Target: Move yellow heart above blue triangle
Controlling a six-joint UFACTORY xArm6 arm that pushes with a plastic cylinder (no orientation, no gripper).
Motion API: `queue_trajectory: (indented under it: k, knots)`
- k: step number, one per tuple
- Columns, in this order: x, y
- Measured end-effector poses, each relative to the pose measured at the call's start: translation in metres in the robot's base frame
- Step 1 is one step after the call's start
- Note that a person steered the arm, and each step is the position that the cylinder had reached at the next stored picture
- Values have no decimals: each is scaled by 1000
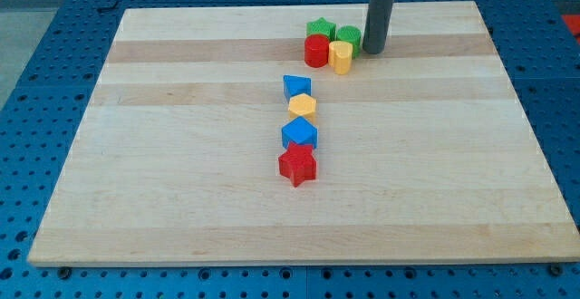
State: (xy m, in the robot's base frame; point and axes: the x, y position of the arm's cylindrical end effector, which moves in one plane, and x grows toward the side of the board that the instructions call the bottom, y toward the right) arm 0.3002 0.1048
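1. While the dark rod stands near the view's top, my tip (373,51) rests on the wooden board (181,199) just to the view's right of a tight cluster of four blocks; the rod has no fingers, so it holds nothing.
2. Closest to my tip is the green cylinder (349,37), which looks to touch or nearly touch the rod's side.
3. Just below and to the view's left of that cylinder sits the yellow heart (340,57), pressed between it and the red cylinder (316,51).
4. Behind the red cylinder, toward the view's top, is the green star (319,28).
5. Well apart, in the board's middle, a column of four blocks runs down the view: the blue triangle (296,86) at its top, then a yellow hexagon (303,108), a blue cube (300,134) and a red star (297,165), each touching or nearly touching its neighbour.
6. Between the yellow heart and the blue triangle lies bare board; the red cylinder stands beside the heart on the view's left.
7. Counted by colour: two green, two red, two yellow, two blue, eight blocks in all.
8. Around the board lies a blue perforated table (36,109).
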Motion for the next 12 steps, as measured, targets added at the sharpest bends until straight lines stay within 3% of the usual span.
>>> queue_trajectory:
  k: [5, 7, 12]
  knots:
    - [27, -72]
    - [27, -40]
    - [60, -47]
